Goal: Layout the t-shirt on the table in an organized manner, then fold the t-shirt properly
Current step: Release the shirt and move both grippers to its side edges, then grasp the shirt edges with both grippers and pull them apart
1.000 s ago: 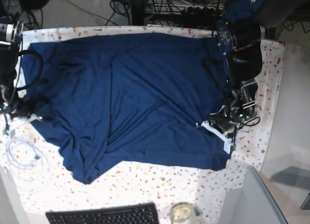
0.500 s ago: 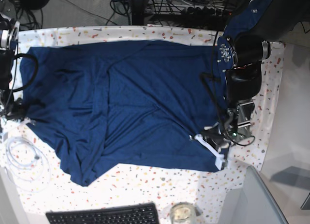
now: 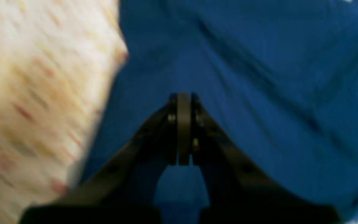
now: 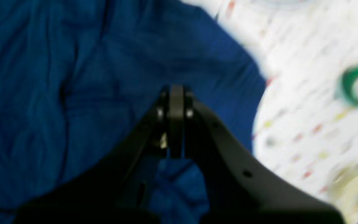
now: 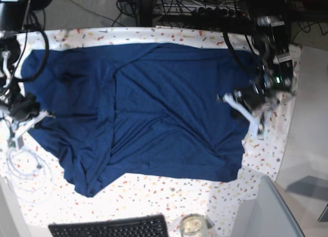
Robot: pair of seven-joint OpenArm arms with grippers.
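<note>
- Across the whole worktop: wide flat table [image 5: 169,188] under a white cloth flecked red, yellow and grey; it bears everything here.
- Large plain dark navy soft-fabric t-shirt [image 5: 143,109] lies spread over most of the table, roughly flat. A long crease runs down the left-centre, the lower-left corner hangs in a crooked point, and the bottom hem slants.
- Left gripper [image 5: 251,106], black with white parts, on the base view's right, at the shirt's side edge. Wrist view shows the jaws pressed together above blue cloth; fabric lies nearly smooth below the tips, but whether any is pinched I cannot tell.
- Right gripper [image 5: 25,114] on the base view's left, at the opposite shirt edge. Jaws closed tight in its wrist view too, with rumpled cloth just under them; a grip on it is not clear.
- Black keyboard [image 5: 110,228] at the near edge, apart from the shirt.
- White coiled cable [image 5: 25,168] on the table's left, just beside the shirt's lower-left part.
- Small clear glass jar [image 5: 193,225] next to the keyboard.
- Progress, my read: layout mostly done but untidy; wrinkles and the skewed corner remain to be smoothed. No fold has been made yet, so the folding half remains.
</note>
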